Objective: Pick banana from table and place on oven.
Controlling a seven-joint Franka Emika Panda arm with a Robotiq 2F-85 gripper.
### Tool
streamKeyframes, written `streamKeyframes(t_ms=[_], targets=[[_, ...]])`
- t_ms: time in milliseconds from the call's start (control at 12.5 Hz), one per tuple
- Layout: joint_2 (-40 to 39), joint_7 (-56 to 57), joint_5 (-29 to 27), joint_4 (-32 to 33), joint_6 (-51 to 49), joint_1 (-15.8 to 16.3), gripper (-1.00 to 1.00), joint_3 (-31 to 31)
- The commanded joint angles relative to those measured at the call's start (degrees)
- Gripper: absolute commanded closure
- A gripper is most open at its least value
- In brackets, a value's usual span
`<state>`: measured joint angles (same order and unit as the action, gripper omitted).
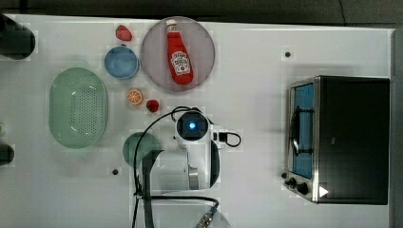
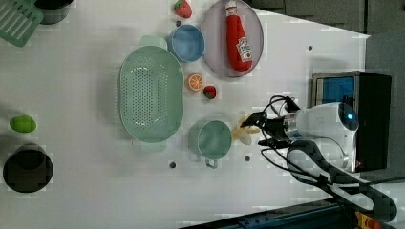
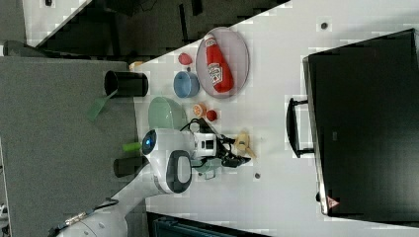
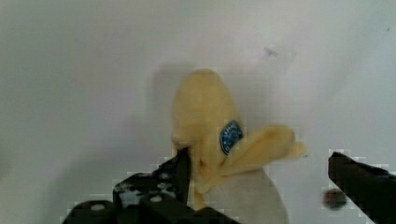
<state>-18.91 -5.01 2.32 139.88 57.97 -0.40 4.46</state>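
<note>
Entry, nearest first. My gripper [image 4: 254, 186] stands spread wide and empty, fingers [image 4: 180, 170] to either side of the banana [image 4: 219, 140]; I read this as a straddle set up so the pads can close across the fruit's narrow width. One finger sits just beside the peel at lower centre of the wrist view; whether it touches I cannot tell.

Banana: lies flat on the table [image 1: 247, 71], peel ends splayed, blue sticker up. In the left view it sits at centre frame [image 2: 243, 133], just beside the green cup [image 2: 214, 139], which leaves the approach tight on that side. In the right view it lies at centre [image 3: 243, 142], past the gripper [image 3: 232, 157].

Arm [image 1: 192, 142]: lower centre of the top view, covering the fruit from above.

Farther: orange slice [image 1: 134, 97], small strawberry [image 1: 152, 105], green colander [image 1: 78, 108], blue bowl [image 1: 121, 62], ketchup bottle [image 1: 179, 53] on a grey plate [image 1: 202, 38], all upper left of the top view.

Farthest: oven [image 1: 354, 137], right of the top view, well apart; its flat black top is bare, ready to receive.
</note>
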Motion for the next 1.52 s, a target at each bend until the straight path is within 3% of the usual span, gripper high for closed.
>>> streamKeyframes(t_ms=[80, 480, 800, 1040, 1520], targets=[[-0.72, -4.61, -0.86, -1.06, 3.35, 0.02, -0.69, 0.04], [-1.03, -4.61, -0.86, -0.72, 6.31, 0.03, 0.48, 0.47], [2.02, -4.61, -0.86, -0.8, 6.25, 0.02, 0.5, 0.47], [9.58, -4.61, -0.86, -2.16, 4.41, 0.02, 0.5, 0.51], [26.47, -4.53, -0.86, -9.76, -20.21, -0.5, 0.5, -0.38]])
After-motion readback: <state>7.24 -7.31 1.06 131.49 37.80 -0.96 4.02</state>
